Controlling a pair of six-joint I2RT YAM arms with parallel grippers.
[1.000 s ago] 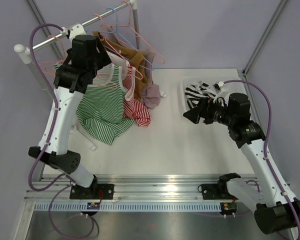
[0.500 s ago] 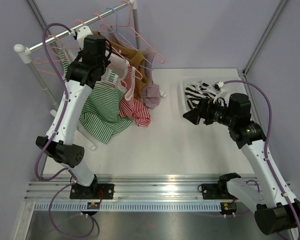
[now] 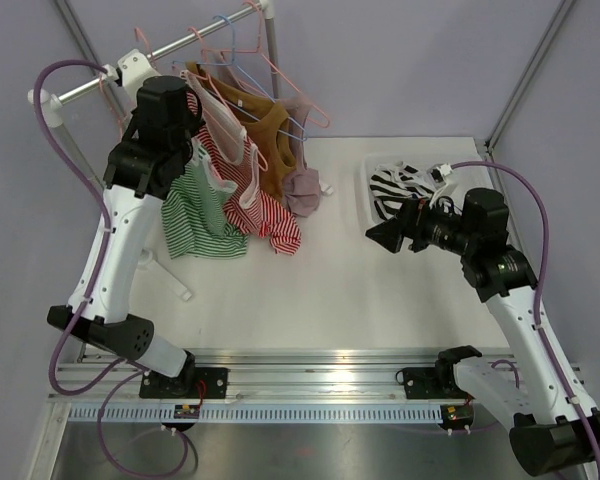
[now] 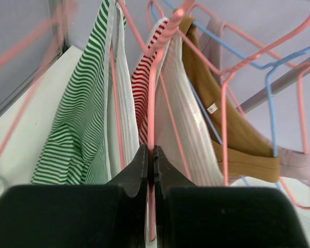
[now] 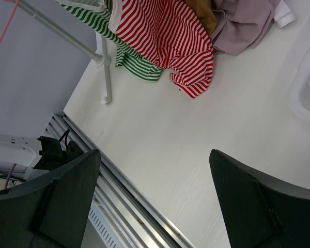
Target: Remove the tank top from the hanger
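My left gripper (image 4: 151,150) is shut on the thin wire of a pink hanger (image 4: 153,103), up by the clothes rail (image 3: 80,92). The wire runs straight up between the two black fingers. A green-striped tank top (image 4: 77,119) hangs just left of that wire, and a red-striped one (image 4: 143,88) with a white ribbed inside just right of it. From above, the green top (image 3: 195,205) and the red top (image 3: 265,205) droop onto the table below the left gripper (image 3: 187,118). Over the table's right half my right gripper (image 3: 380,233) hovers open and empty.
A brown top (image 3: 270,130) and a mauve garment (image 3: 302,190) hang further right on pink and blue hangers. A white basket (image 3: 372,205) with a zebra-striped cloth sits at the back right. The rack's white foot (image 5: 104,77) rests on the table near the left edge.
My left gripper has closed onto the pink hanger wire and the left arm has shifted left along the rail. The green top now hangs more bunched. The right arm is unmoved.
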